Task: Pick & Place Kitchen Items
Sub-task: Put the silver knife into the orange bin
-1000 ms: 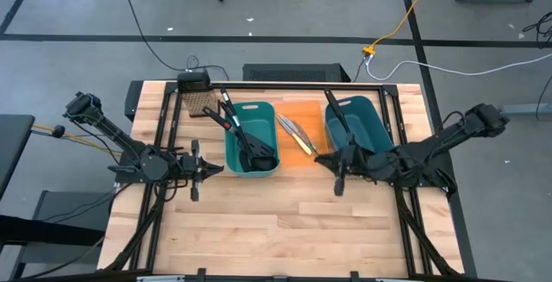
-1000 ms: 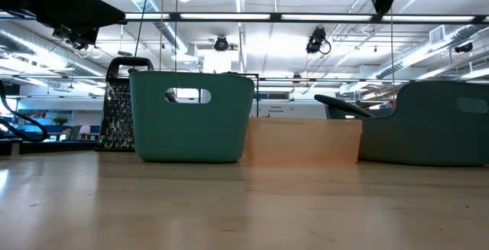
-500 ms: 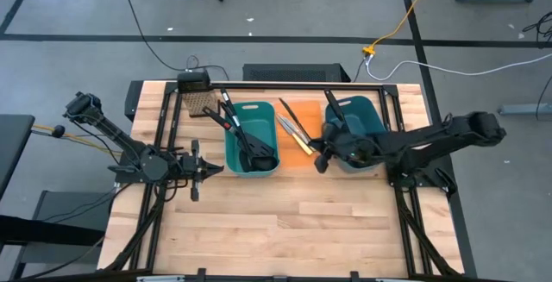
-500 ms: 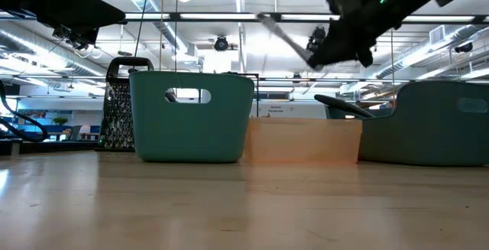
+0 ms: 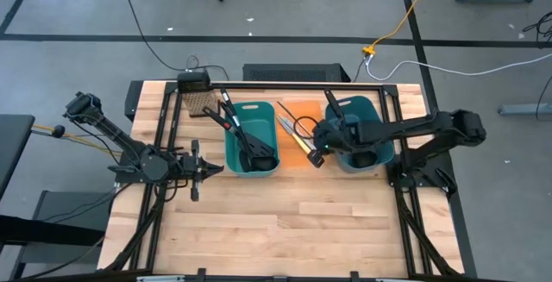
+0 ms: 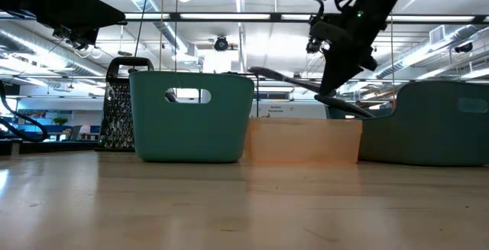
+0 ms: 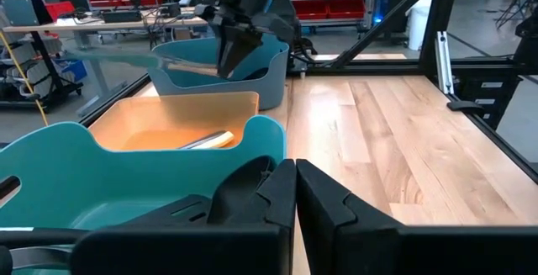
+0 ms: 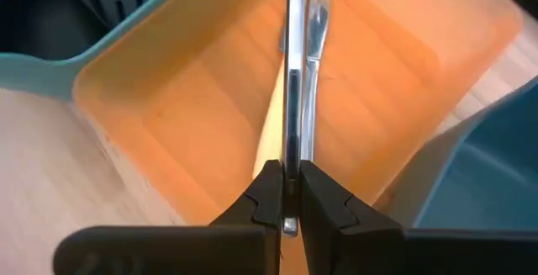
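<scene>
Wood table (image 5: 293, 222) with three bins in a row. Right gripper (image 8: 287, 193) has its fingers pinched on a slim silver table knife (image 8: 292, 73), held edge-on above the orange bin (image 8: 193, 132), blade pointing out over it. More knives, one yellow-handled (image 5: 304, 144), lie inside that bin. Teal bin (image 5: 252, 137) just beside it holds black ladles (image 5: 246, 148); darker teal bin (image 5: 355, 131) on the other side sits under the right arm. Left gripper (image 5: 197, 170) hovers over bare table beside the teal bin, fingers closed together, holding nothing.
</scene>
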You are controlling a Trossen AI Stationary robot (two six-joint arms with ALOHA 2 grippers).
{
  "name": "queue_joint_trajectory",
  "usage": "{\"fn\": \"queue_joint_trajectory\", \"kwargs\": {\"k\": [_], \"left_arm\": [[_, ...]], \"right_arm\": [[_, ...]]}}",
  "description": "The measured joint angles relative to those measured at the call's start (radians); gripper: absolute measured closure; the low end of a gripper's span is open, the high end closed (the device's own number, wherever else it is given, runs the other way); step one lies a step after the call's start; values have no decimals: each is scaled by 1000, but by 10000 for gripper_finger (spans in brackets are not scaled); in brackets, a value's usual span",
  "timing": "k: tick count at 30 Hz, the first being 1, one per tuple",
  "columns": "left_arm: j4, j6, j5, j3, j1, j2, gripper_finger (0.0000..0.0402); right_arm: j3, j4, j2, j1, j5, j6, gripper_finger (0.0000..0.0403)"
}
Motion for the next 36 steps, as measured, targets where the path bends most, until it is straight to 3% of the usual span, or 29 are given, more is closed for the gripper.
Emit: {"fn": "queue_joint_trajectory", "kwargs": {"k": [14,36], "left_arm": [[-2,1,0,0,0,0,383],[0,9,0,0,0,0,383]], "right_arm": [[16,3,120,-157,-197,10,377],[16,13,255,-225,-271,39,376]]}}
